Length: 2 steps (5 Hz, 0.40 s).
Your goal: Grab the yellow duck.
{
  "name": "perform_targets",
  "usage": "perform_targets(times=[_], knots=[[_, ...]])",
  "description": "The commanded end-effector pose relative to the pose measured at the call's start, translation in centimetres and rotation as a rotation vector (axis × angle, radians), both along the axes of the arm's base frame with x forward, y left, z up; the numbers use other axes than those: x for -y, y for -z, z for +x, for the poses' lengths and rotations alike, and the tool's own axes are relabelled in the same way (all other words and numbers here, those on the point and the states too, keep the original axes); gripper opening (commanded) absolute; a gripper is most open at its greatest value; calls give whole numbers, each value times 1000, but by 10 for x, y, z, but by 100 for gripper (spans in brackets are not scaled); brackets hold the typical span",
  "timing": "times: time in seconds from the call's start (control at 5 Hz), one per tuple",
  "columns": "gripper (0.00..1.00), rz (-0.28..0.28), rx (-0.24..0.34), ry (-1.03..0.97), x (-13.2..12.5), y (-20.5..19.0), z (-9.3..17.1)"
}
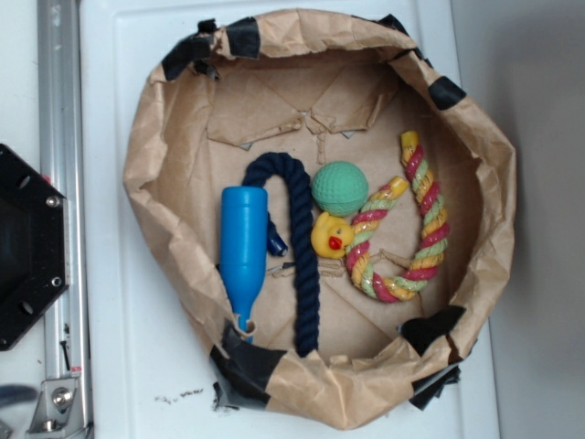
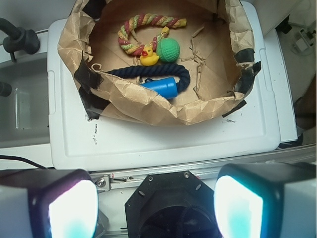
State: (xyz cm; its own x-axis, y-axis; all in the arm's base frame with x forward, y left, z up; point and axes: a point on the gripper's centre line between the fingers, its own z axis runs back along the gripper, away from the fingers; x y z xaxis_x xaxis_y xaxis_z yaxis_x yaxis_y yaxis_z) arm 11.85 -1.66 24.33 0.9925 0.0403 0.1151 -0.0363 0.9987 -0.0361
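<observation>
No brand, label or readable writing shows on any item in either view.

Claw (image 2: pixel 156 208): seen only in the wrist view, at the bottom of the frame. Its two fingers (image 2: pixel 72 208) stand wide apart, released, nothing between them and nothing touched. It hangs over the black mount (image 2: pixel 171 203) and the metal rail (image 2: pixel 198 171), well apart from the paper bag (image 1: pixel 155 165).

Duck (image 1: pixel 332 235): lies on the bag floor near the middle, red beak up. The green ball (image 1: pixel 340 188) sits just beside it, apparently touching. The striped rope toy (image 1: pixel 416 238) curls along its other side, one yellow end just beside the ball. The dark blue rope (image 1: pixel 302 265) arcs past the duck's remaining side, near but apart. The blue bottle (image 1: pixel 243 242) lies beyond that rope, beside the bag wall.

Edges: the bag's rolled rim, patched with black tape (image 1: pixel 242 364), rings all the toys. The bag rests on a white surface (image 1: pixel 119 366). Open room above the duck; bare floor shows mostly toward the folded back wall.
</observation>
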Motion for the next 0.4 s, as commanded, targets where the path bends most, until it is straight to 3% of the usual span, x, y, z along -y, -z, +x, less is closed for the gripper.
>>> perform_targets(times=[0.0,0.2], knots=[[100,0,0,0,0,0,0],[100,256,241,-92,-35,38,49]])
